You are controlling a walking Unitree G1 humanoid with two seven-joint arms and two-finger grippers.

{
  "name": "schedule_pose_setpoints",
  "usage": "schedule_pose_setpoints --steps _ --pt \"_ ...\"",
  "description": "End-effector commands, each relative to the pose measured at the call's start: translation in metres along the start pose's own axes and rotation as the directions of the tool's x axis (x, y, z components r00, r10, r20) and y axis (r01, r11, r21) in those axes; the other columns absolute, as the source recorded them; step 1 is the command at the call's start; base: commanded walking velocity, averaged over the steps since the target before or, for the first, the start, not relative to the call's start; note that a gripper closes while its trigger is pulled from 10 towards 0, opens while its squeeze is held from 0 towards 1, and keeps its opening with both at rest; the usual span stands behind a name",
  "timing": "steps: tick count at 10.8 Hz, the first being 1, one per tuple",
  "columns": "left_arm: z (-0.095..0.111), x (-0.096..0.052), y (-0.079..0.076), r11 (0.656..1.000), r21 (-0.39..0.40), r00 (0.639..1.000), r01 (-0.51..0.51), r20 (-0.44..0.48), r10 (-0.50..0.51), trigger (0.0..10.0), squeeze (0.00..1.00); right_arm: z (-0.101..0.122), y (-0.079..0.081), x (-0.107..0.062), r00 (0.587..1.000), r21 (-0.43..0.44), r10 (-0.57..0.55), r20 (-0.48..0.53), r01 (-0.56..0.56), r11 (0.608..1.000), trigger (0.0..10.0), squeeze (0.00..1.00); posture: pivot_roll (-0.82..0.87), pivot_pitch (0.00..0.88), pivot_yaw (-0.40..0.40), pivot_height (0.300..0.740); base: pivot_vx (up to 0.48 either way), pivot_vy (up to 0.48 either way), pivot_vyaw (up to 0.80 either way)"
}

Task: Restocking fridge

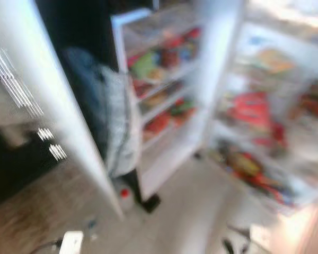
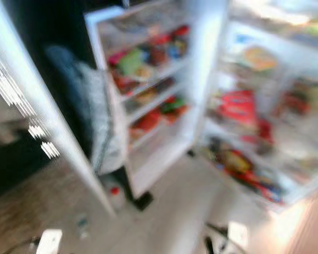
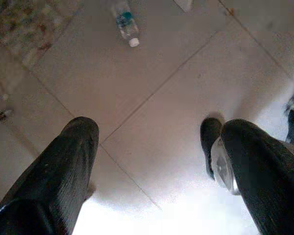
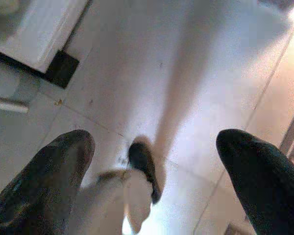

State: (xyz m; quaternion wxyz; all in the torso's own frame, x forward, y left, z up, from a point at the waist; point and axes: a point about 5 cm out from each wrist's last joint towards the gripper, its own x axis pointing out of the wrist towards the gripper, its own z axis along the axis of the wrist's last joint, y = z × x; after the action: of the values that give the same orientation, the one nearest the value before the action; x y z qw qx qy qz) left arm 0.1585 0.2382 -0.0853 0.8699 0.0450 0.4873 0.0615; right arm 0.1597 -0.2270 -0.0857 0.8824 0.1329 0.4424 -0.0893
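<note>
The fridge stands open ahead, badly blurred. Its inner shelves (image 1: pixel 160 79) hold colourful packs in red, green and yellow. The door rack (image 1: pixel 265 124) on the right is also packed with red and yellow items. My left gripper (image 3: pixel 159 129) hangs open over the tiled floor with nothing between its fingers. A small water bottle (image 3: pixel 125 22) with a white cap lies on the tiles beyond it. My right gripper (image 4: pixel 154 139) is open too, above pale floor near the fridge's base (image 4: pixel 36 29).
A wide white door panel (image 1: pixel 58 121) slants across the left. A grey-blue cloth bundle (image 1: pixel 112 119) hangs between it and the shelves. A whitish jug with a red cap stands on the floor. Pale tiles (image 1: pixel 196 211) stretch before the fridge.
</note>
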Motion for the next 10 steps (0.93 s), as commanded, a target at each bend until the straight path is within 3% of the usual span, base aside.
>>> schedule_pose_setpoints --steps 1,4,7,8,9,10 --pt "-0.001 0.0 -0.002 1.0 0.023 1.0 0.007 -0.01 -0.007 10.0 0.0 -0.001 -0.005 -0.001 1.0 0.007 -0.016 -0.004 0.016 1.0 10.0 0.0 0.0 0.062 0.066 0.74 0.0 0.0 -0.73" --pt "0.0 0.0 -0.003 1.0 0.022 1.0 0.01 -0.008 -0.01 10.0 0.0 0.001 -0.006 -0.001 1.0 0.011 -0.027 0.002 0.027 1.0 10.0 0.0 -0.01 0.066 0.065 0.74 0.0 0.0 -0.71" --pt "0.0 0.0 -0.004 1.0 0.021 1.0 0.012 -0.009 -0.011 10.0 0.0 0.003 -0.007 -0.001 0.999 0.0 -0.043 0.02 0.043 0.999 10.0 0.0 -0.01 0.066 0.069 0.74 0.0 0.0 0.0" --pt "-0.001 0.0 -0.003 1.0 0.022 1.0 0.004 -0.011 -0.004 10.0 0.0 0.007 -0.016 -0.004 0.97 0.013 -0.219 0.105 0.219 0.976 10.0 0.0 -0.02 0.073 0.092 0.74 0.0 0.0 0.0" --pt "0.0 0.0 -0.002 0.999 0.036 1.0 0.003 -0.014 -0.002 10.0 0.0 0.015 -0.019 -0.007 0.934 -0.087 -0.296 0.198 0.318 0.944 10.0 0.0 -0.05 0.08 0.113 0.74 0.0 0.0 0.0" --pt "0.0 0.0 -0.001 0.999 0.045 1.0 0.003 -0.015 -0.003 10.0 0.0 0.016 -0.019 -0.008 0.918 -0.018 -0.32 0.234 0.334 0.943 10.0 0.0 -0.06 0.082 0.118 0.74 0.0 0.0 0.0"
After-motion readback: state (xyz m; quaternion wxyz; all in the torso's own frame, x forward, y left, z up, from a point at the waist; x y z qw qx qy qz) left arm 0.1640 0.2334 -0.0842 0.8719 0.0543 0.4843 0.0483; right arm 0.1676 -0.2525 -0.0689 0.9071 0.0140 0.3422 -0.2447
